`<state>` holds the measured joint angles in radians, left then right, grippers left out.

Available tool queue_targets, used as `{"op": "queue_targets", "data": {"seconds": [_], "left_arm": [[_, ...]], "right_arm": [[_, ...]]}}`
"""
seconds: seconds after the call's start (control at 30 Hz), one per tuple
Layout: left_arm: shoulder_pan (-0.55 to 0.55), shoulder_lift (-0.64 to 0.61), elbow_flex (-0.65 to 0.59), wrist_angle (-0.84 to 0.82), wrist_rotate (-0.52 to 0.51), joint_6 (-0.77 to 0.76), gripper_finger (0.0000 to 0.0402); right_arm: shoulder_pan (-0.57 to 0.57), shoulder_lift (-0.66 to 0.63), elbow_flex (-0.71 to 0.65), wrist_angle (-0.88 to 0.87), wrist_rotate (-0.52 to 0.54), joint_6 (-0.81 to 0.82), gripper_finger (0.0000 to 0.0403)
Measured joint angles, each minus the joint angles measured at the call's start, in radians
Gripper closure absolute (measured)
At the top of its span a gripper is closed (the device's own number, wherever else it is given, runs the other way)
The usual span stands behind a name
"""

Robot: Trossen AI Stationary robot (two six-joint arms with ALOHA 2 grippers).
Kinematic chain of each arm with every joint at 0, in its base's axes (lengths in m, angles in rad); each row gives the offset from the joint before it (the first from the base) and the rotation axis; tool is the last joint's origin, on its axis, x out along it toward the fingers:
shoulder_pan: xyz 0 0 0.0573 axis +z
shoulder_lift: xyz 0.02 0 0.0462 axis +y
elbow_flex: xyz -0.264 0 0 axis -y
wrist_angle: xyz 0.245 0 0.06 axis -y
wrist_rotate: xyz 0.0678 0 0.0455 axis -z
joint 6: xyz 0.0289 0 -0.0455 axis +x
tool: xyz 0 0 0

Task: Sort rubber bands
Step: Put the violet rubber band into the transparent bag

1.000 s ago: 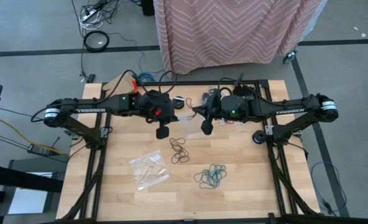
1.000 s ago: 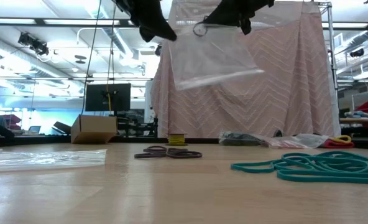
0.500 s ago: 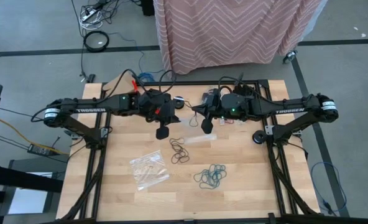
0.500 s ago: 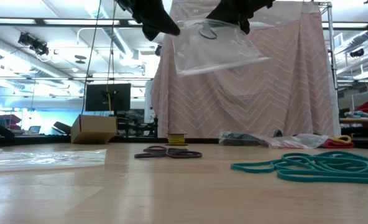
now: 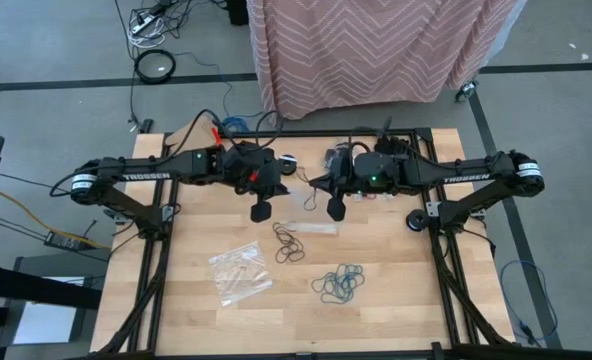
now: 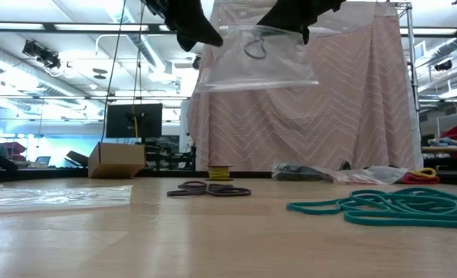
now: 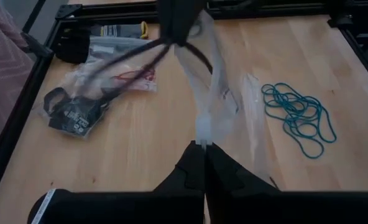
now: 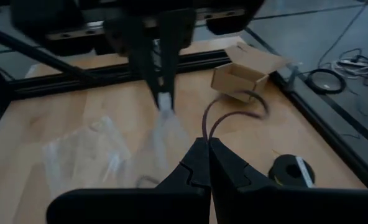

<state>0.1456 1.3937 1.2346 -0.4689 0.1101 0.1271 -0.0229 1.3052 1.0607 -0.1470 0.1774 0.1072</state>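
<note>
A clear plastic bag (image 6: pixel 255 62) hangs in the air over the table's middle, held by my left gripper alone. My left gripper (image 5: pixel 261 211) is shut on one upper corner and my right gripper (image 5: pixel 336 209) on a dark rubber band. The dark rubber band (image 6: pixel 255 48) shows at the bag's top, by the right gripper. Below on the wood lie a pile of black rubber bands (image 5: pixel 288 242) and, nearer the front right, a pile of teal rubber bands (image 5: pixel 338 284). My left gripper pinches the bag's upper edge at one corner (image 7: pixel 202 132) between its two fingertips, reaching slanting down from the table's left. The bag hangs below, clear of the table. My right gripper pinches the dark rubber band, slanting down from the table's right. The band's loop (image 8: pixel 234 109) stands out from between its fingertips. The bag hangs slack from the left gripper's hold alone.
A second clear bag (image 5: pixel 241 270) holding bands lies flat at the front left. More bags (image 7: pixel 78 106) lie by the far edge. A black roll (image 8: pixel 289 169) sits near the right rail, and a cardboard box (image 8: pixel 246 71) stands on the table's far left corner.
The hanging bag has swung: its lower edge, tilted up toward the right a second ago, now hangs nearly level. The dark band sits lower against the bag's top. My right gripper has turned slightly at the wrist; both grippers stay where they were, still shut.
</note>
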Motion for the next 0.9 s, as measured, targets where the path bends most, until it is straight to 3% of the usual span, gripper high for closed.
{"op": "queue_targets", "data": {"seconds": [0.9], "left_arm": [[0.025, 0.000, 0.000, 0.039, 0.053, 0.030, 0.0401]], "right_arm": [[-0.029, 0.002, 0.000, -0.088, -0.304, 0.032, 0.0400]]}}
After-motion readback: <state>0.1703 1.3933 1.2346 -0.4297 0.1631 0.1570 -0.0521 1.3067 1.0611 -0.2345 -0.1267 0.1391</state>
